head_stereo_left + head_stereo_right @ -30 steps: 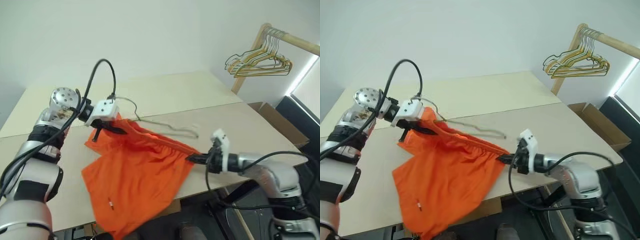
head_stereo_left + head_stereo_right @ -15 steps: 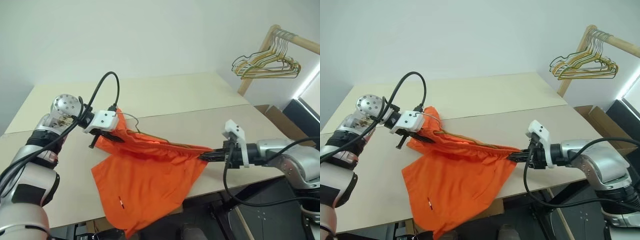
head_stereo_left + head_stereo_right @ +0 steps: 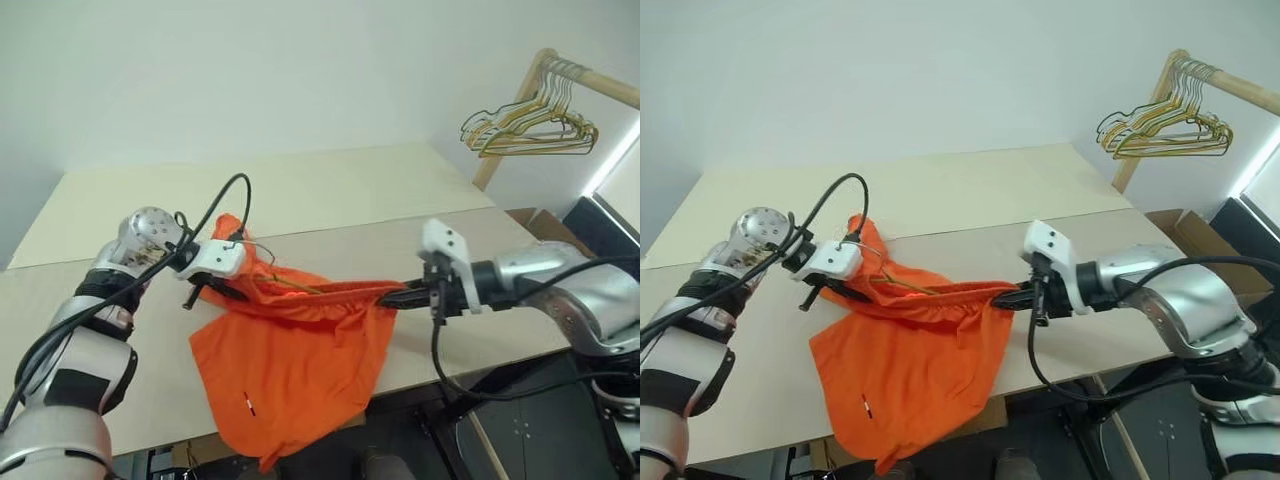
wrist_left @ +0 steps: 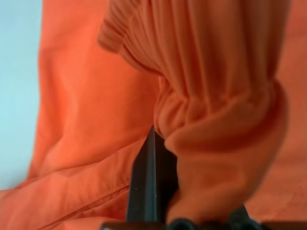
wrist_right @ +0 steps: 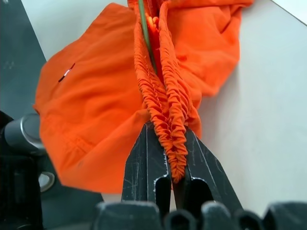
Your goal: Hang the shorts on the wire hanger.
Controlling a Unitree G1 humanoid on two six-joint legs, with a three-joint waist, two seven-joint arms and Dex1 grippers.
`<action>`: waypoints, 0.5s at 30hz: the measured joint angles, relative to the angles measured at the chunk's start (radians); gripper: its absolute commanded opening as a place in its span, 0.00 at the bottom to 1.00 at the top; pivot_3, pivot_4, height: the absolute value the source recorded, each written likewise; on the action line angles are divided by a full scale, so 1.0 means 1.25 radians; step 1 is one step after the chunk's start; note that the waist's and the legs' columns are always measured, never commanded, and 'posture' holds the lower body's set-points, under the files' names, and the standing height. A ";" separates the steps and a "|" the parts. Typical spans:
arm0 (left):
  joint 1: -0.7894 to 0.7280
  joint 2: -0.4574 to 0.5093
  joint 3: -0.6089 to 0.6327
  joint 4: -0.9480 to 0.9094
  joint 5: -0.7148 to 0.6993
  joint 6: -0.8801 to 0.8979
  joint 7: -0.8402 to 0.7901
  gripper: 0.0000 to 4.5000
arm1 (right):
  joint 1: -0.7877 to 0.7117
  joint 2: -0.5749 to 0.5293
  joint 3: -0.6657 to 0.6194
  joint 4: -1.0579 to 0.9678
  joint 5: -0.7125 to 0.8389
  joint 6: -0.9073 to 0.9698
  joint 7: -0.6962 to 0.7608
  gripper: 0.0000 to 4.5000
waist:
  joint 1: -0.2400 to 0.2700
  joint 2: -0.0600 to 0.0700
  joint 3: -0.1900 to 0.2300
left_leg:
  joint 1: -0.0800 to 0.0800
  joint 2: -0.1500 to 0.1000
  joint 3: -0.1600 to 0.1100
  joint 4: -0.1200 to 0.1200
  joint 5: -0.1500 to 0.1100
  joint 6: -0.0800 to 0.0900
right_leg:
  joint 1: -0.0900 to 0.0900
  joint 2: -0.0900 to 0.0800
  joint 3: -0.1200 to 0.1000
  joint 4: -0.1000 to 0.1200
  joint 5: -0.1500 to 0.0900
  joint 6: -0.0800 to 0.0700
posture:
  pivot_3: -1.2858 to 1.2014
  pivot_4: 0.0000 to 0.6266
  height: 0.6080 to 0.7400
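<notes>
The bright orange shorts [image 3: 290, 360] are stretched by the gathered waistband [image 5: 165, 103] between both grippers, just above the table. The legs drape down over the front edge. My left gripper [image 3: 226, 291] is shut on the waistband's left end, and one black finger [image 4: 149, 184] shows against the bunched fabric. My right gripper [image 3: 392, 297] is shut on the right end, with the elastic pinched between its fingers [image 5: 146, 165]. The wire hanger [image 5: 145, 28] runs as a thin olive wire inside the waistband. Its hook [image 3: 872, 228] curves out beside the left gripper; the rest is hidden by fabric.
The pale wooden table [image 3: 330, 190] has a seam across its middle and a front edge near the robot. A wooden rack [image 3: 520, 95] at the back right holds a bunch of gold wire hangers [image 3: 530, 128]. A cardboard box [image 3: 523, 213] sits right of the table.
My right gripper has risen and moved left with the waistband, shortening the stretch. My left gripper has sunk toward the table. The hanger, earlier lying exposed behind the shorts, is now mostly covered.
</notes>
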 measured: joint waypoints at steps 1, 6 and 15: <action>-0.002 -0.009 0.001 0.008 0.007 0.001 0.002 0.00 | -0.014 0.012 0.014 -0.001 -0.004 0.013 -0.010 0.00 | 0.000 0.000 0.000 | 0.000 0.000 0.000 0.000 0.000 0.000 | 0.000 0.000 0.000 0.000 0.000 0.000 | 0.47 0.00 1.00; -0.012 -0.040 0.028 0.025 0.027 0.016 0.011 0.00 | -0.036 0.021 0.071 -0.005 -0.041 0.050 -0.048 0.34 | -0.001 0.000 0.000 | -0.002 0.000 0.000 0.001 0.000 0.000 | 0.000 -0.001 -0.001 0.002 0.000 0.001 | 0.47 0.00 1.00; -0.027 -0.042 0.082 0.026 0.030 0.035 0.009 0.00 | 0.032 -0.082 0.048 -0.050 -0.060 0.053 -0.045 0.99 | -0.003 0.000 0.000 | -0.002 0.000 0.000 0.001 -0.001 0.001 | 0.000 -0.001 -0.001 0.000 0.000 0.001 | 0.48 0.00 1.00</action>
